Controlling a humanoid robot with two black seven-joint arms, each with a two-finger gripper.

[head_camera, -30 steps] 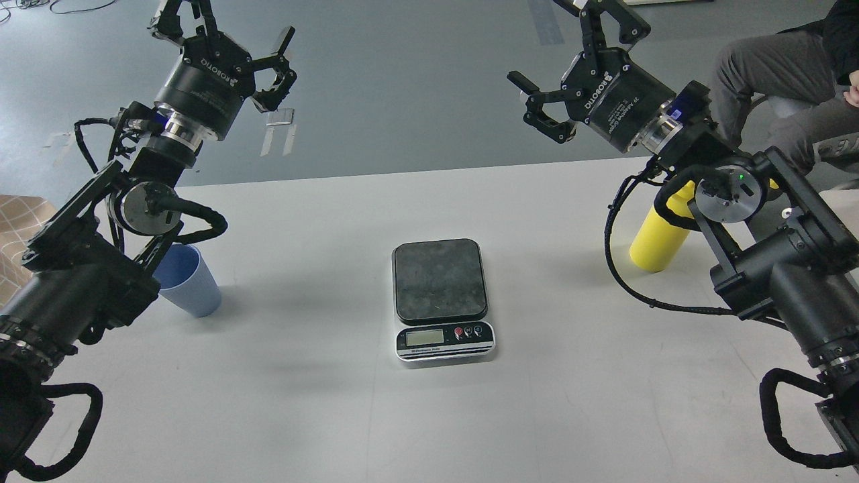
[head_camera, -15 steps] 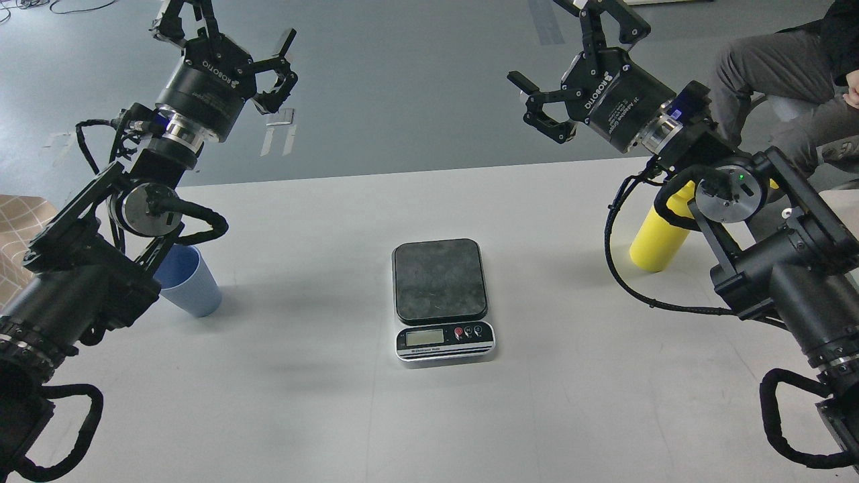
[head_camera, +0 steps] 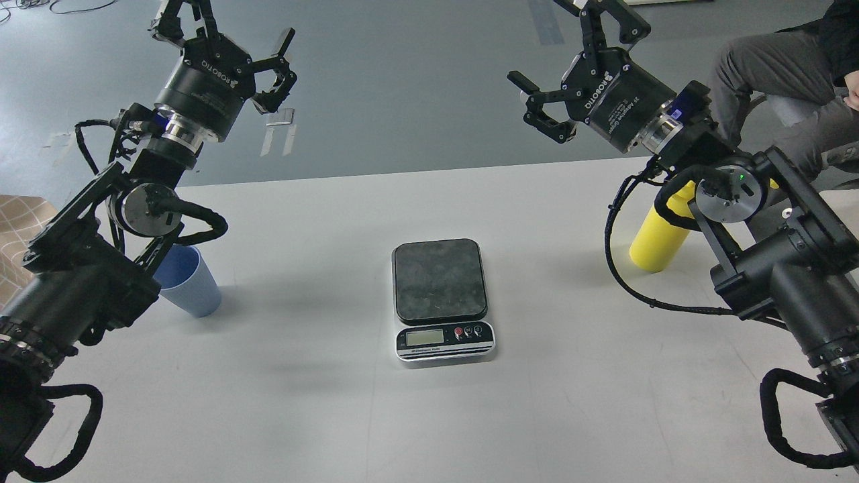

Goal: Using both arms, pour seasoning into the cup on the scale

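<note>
The scale lies flat at the middle of the white table, its dark platform bare, its display facing me. The blue-grey cup stands upright at the left, partly hidden behind my left arm. The yellow seasoning bottle stands at the right; its top and nozzle are hidden behind my right arm. My left gripper is raised high above the table's far left, fingers spread, empty. My right gripper is raised at the far right, fingers spread, empty.
The white table ends at a far edge just behind the arms, with grey floor beyond. A seated person in grey trousers is at the upper right. A tan patterned thing lies at the left edge.
Almost nothing: the left gripper has shifted very slightly; the right arm, cup, bottle and scale have not moved.
</note>
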